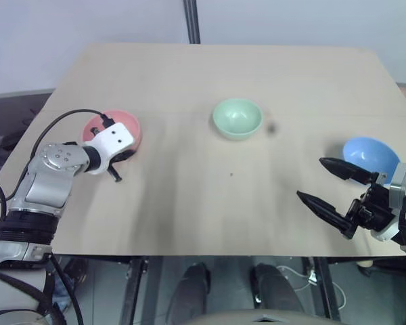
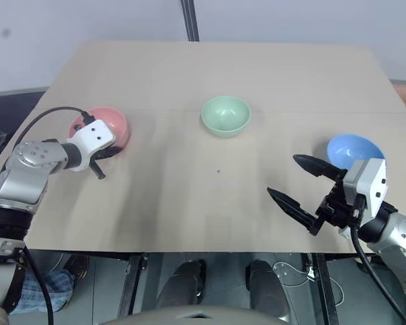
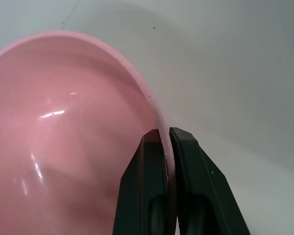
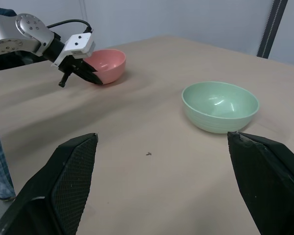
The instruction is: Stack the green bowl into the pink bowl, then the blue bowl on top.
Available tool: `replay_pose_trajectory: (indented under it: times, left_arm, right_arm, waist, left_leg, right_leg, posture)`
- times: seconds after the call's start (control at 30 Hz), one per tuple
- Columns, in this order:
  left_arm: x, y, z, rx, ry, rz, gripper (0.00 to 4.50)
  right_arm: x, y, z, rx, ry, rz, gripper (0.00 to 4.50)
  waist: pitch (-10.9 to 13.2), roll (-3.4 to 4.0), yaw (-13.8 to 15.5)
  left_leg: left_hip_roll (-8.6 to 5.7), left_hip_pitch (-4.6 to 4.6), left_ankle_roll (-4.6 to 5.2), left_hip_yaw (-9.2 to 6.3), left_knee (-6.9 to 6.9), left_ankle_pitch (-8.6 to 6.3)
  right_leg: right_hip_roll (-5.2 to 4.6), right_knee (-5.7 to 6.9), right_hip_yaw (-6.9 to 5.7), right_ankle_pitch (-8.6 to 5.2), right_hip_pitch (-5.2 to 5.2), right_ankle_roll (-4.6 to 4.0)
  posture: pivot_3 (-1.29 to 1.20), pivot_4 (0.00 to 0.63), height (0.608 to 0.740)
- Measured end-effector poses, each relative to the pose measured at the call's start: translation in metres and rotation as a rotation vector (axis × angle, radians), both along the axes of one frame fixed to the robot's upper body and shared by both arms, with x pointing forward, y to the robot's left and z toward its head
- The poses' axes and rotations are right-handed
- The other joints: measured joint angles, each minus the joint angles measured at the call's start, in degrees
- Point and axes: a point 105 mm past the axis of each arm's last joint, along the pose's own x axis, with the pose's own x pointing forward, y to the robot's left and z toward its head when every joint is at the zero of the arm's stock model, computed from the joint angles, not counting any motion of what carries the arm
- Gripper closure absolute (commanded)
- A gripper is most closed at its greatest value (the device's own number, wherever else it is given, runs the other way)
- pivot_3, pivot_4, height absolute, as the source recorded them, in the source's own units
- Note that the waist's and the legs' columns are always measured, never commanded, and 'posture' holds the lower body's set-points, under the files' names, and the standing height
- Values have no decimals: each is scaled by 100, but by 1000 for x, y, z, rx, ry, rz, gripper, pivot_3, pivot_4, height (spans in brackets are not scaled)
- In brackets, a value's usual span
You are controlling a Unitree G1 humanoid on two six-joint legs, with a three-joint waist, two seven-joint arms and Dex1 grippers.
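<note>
The left gripper [image 3: 165,142] was clenched on the rim of the pink bowl [image 1: 99,126], one finger inside and one outside, at the left side of the surface [image 1: 189,203]. The green bowl [image 1: 237,118] stood in the middle. The right gripper [image 1: 322,180] was wide apart, holding nothing, just beside the blue bowl [image 1: 369,154].

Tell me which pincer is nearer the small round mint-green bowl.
Neither clearly. The left pincer is shut on the salmon-pink bowl's rim, well to the mint-green bowl's left; the open right pincer hovers beside the blue bowl.
</note>
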Motion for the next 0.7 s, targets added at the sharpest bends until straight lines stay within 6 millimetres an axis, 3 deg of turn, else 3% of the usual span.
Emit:
replay_pose_trajectory:
  times: [0.13,0.2,0.3,0.33,0.47,0.7]
  left_arm:
    - [0,-7,1,14,-7,-50,4467]
    - [-1,-21,2,20,-18,-122,4467]
    - [-10,-63,2,64,-20,-348,4467]
    - [-12,-67,2,70,-17,-371,4467]
    - [-38,-110,6,124,6,-656,4467]
    - [-58,-139,10,199,30,-895,4467]
  right_arm:
    - [0,0,0,-2,-2,0,51]
    - [1,0,1,-4,-7,1,51]
    - [2,0,1,-12,-13,0,51]
    - [2,0,1,-13,-14,-1,51]
    - [6,0,1,-20,-20,-1,51]
    - [9,5,-1,-27,-29,12,51]
  waist:
    - [0,0,1]
    - [0,0,12]
    - [0,0,13]
    - [0,0,11]
    - [0,0,0]
    - [0,0,-3]
  left_leg:
    - [0,0,0,0,0,0]
    - [0,-2,0,0,3,0]
    - [0,-2,0,0,3,0]
    - [0,-2,0,1,3,0]
    - [0,-1,0,2,3,0]
    - [1,1,0,3,16,0]
  right_leg:
    - [0,1,0,0,0,0]
    - [-1,0,0,0,0,0]
    - [-1,2,0,1,0,0]
    - [0,1,0,1,0,0]
    - [0,2,2,1,0,-1]
    - [4,9,3,0,2,0]
  posture:
    - [0,150,740]
    - [0,150,740]
    - [0,150,740]
    - [0,150,740]
    - [0,150,740]
    - [0,150,740]
